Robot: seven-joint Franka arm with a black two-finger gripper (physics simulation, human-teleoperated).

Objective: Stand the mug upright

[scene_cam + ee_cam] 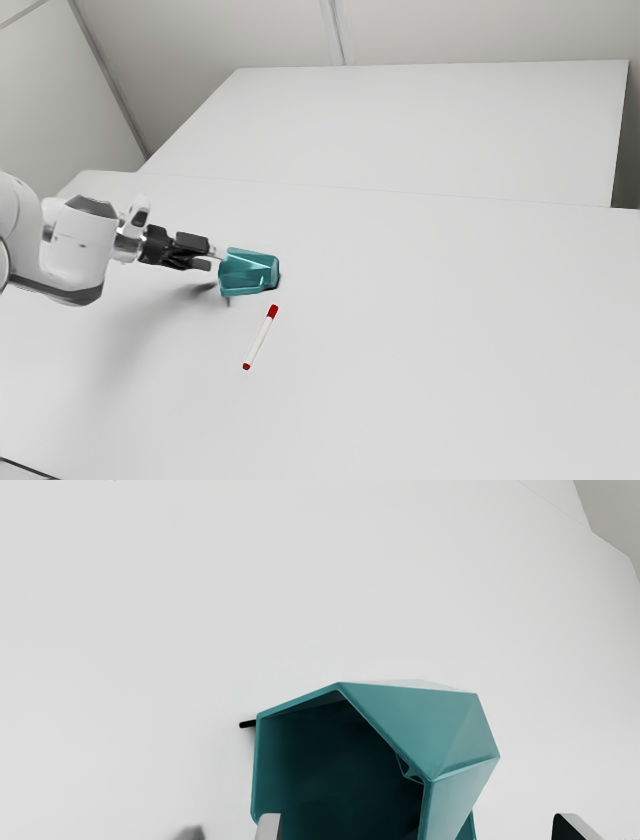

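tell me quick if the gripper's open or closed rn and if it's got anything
Gripper: open, fingers wide apart by the teal mug's mouth, holding nothing.

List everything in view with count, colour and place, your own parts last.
Table: one, white, foreground
Mug: one, teal, on its side on the table
Marker: one, white with red ends, beside the mug
Stub: one, black, by the mug's rim
Rear surface: one, white, beyond the table
Walls: at least two, pale grey, background
Arm: one, white, exterior view's left
End effector: one, black, open, at the mug's mouth
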